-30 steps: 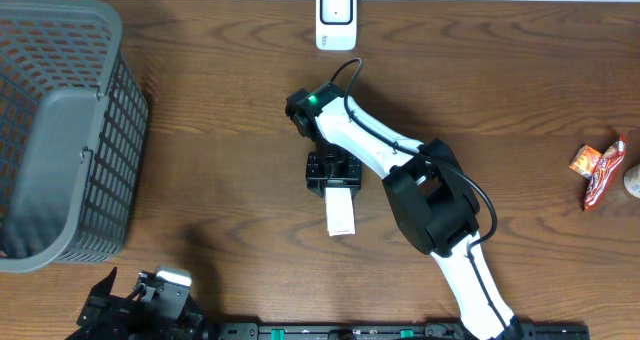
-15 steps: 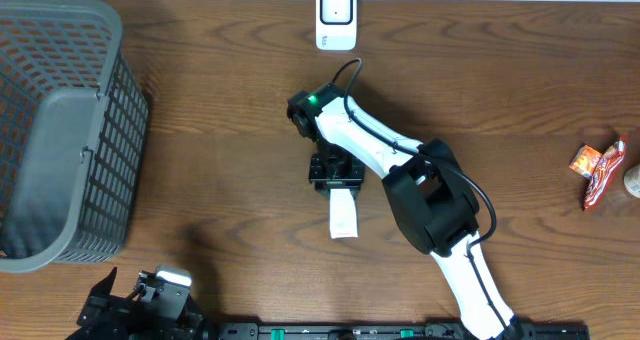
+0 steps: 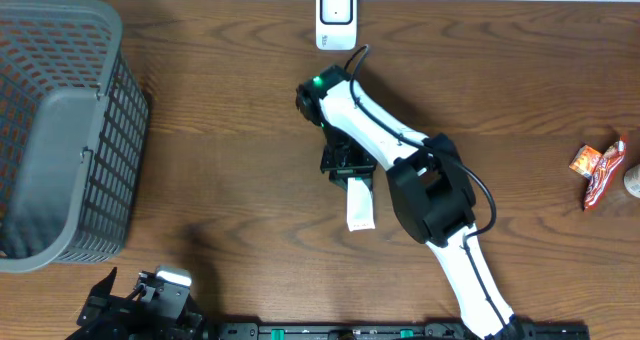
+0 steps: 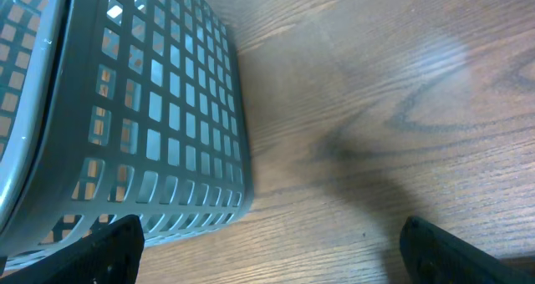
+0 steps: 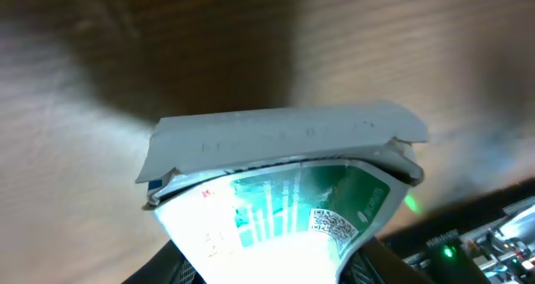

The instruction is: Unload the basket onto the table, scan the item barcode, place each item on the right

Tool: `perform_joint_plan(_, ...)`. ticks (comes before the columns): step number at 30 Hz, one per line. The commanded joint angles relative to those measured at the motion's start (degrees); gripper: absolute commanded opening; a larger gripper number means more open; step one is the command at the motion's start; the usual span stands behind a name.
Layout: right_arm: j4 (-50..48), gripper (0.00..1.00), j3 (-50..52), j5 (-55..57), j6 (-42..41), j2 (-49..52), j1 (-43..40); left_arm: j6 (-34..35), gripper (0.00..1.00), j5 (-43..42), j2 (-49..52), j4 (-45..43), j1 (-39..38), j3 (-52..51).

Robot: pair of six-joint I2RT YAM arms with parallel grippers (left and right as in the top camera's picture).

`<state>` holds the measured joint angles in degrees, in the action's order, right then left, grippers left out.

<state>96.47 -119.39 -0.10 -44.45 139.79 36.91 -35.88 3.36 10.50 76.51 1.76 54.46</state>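
The item is a white and green packet (image 3: 358, 206) with a square code printed on it (image 5: 288, 205). My right gripper (image 3: 347, 164) is shut on its far end, and in the right wrist view (image 5: 272, 263) the packet fans out ahead of the fingers with a grey sealed edge on top. The white barcode scanner (image 3: 336, 17) stands at the table's far edge, well beyond the packet. At the near left my left gripper (image 4: 284, 255) is open and holds nothing, hovering over bare wood beside the basket.
A large grey mesh basket (image 3: 60, 130) fills the left side (image 4: 150, 109). Red and orange snack wrappers (image 3: 598, 170) lie at the right edge. The right arm (image 3: 430, 200) stretches diagonally from the near edge to mid-table.
The right gripper has tightened on the packet and moved it to the right. The left arm has not moved.
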Motion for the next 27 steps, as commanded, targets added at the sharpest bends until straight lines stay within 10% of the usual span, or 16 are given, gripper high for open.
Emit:
perform_joint_plan(1,1.07,0.36,-3.63,-0.07,-0.44,-0.22,-0.11,-0.09,0.98,0.28,-0.07,0.00,-0.24,0.17)
perform_joint_plan(27,-1.27,0.41,-3.93,-16.11,-35.89,-0.96,-0.07,-0.09,0.98,0.28,-0.07,0.00,-0.24,0.17)
